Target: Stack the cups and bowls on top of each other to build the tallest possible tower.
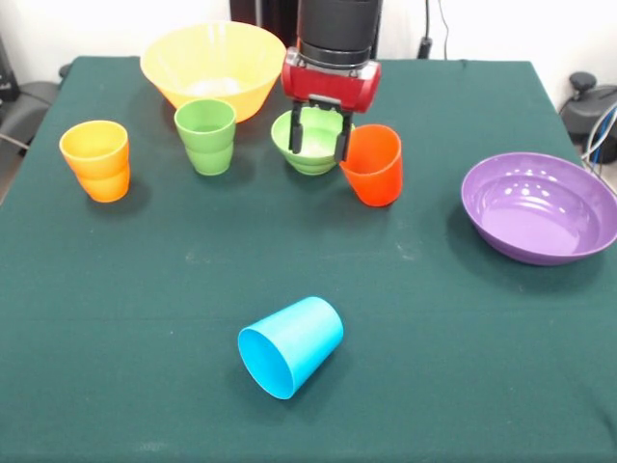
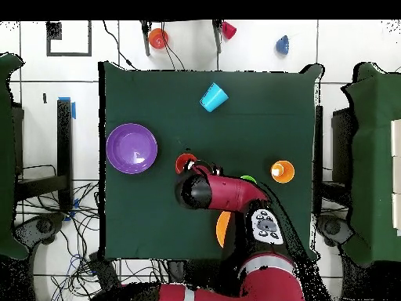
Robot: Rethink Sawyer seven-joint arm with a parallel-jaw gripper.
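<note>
Trouble could be expected at the light green bowl (image 1: 310, 142), over which the claw (image 1: 319, 140) is held with its two dark prongs spread apart and nothing gripped. The red-orange cup (image 1: 374, 165) is tilted and seems to be touching the prong on that side, so it might be knocked over or dragged if the claw were closed or moved sideways. The bowl's glossy, sloping wall could also be pinched badly and let slip.

No tower is seen yet: every piece is resting on the green tabletop (image 1: 434, 347) on its own. The big yellow bowl (image 1: 213, 66) is placed at the back, the green cup (image 1: 205, 135) just before it, and the yellow-orange cup (image 1: 95, 159) well off to one side. The purple bowl (image 1: 541, 206) is set near the opposite edge. The light blue cup (image 1: 291, 345) is lying on its side, apart from the rest, mouth turned toward the front camera.
</note>
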